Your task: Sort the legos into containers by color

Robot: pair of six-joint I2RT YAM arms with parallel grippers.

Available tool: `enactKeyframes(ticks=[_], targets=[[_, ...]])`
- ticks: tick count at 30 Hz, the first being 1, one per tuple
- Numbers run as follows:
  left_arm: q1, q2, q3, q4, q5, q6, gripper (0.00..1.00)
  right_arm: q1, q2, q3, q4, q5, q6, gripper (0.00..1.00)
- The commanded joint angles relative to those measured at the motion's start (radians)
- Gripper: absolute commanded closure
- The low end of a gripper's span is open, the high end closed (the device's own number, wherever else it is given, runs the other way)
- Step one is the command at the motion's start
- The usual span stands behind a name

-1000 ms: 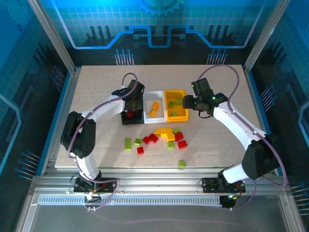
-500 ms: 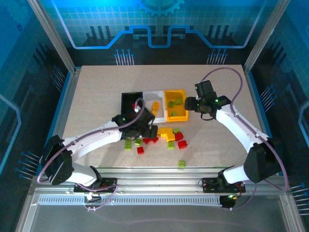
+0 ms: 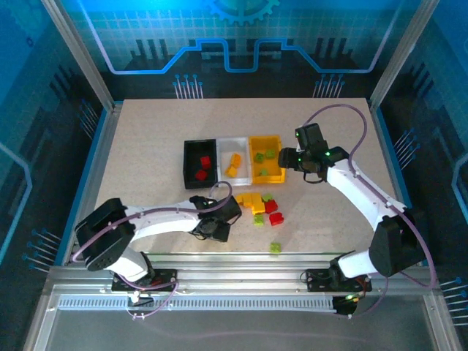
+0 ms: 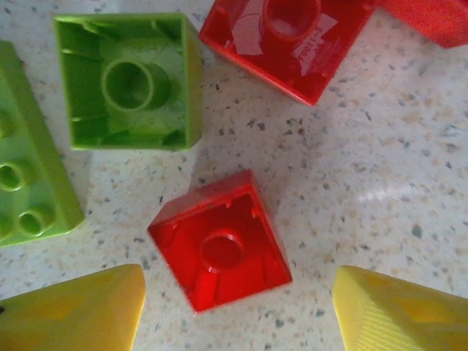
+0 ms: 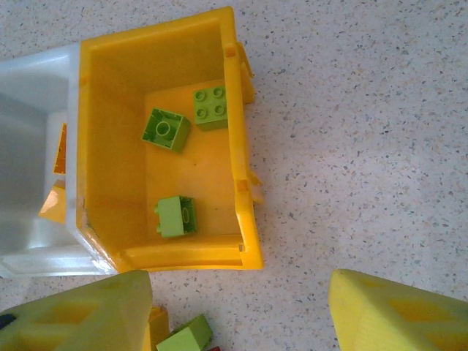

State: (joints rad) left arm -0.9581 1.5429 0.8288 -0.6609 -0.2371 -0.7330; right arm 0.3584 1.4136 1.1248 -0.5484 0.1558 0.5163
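Red brick (image 4: 219, 241): lies hollow side up on the worktop (image 4: 351, 168), clear of the bricks around it.
Left jaws: spread wide and gripping nothing, one yellow tip on either side of that brick; I judge them lined up for a pick.
Black bin (image 3: 187, 164): holds red bricks, so it is likely this one's home.
Yellow bin (image 5: 238, 146): holds three green bricks (image 5: 167, 130); the white bin (image 5: 29, 110) touching it holds orange ones.
Right jaws: released and empty, hovering just beyond the yellow bin's near edge.
Left wrist view: shows the brick's hollow underside and the gaps to the tips, which the arm hides from above.
Top view: shows the row of bins, the loose pile (image 3: 256, 205) and a lone green brick (image 3: 275, 248).
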Motion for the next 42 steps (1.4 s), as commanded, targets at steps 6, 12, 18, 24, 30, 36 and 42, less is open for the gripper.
enactKeyframes(ticks=[6, 12, 18, 24, 30, 36, 42], targets=[[0.029, 0.072, -0.007, 0.071, -0.048, 0.015, 0.36, -0.021, -0.034, -0.023, 0.015, -0.009, 0.004, 0.34], [0.029, 0.049, -0.008, 0.093, -0.075, 0.033, 0.52, -0.024, -0.025, -0.023, 0.016, -0.015, 0.001, 0.35], [0.027, 0.015, -0.007, 0.059, -0.088, 0.035, 0.60, -0.027, -0.016, -0.025, 0.022, -0.017, 0.002, 0.35], [0.009, -0.081, 0.039, -0.033, -0.109, 0.015, 0.64, -0.029, -0.013, -0.022, 0.024, -0.019, 0.005, 0.35], [0.177, -0.189, 0.154, -0.077, -0.142, 0.066, 0.65, -0.028, -0.015, -0.014, 0.020, -0.021, 0.010, 0.35], [0.384, -0.085, 0.325, 0.007, -0.125, 0.168, 0.65, -0.029, -0.005, -0.011, 0.000, -0.010, 0.008, 0.35], [0.515, 0.126, 0.471, 0.054, -0.111, 0.187, 0.65, -0.028, -0.005, -0.007, -0.026, -0.013, 0.008, 0.35]])
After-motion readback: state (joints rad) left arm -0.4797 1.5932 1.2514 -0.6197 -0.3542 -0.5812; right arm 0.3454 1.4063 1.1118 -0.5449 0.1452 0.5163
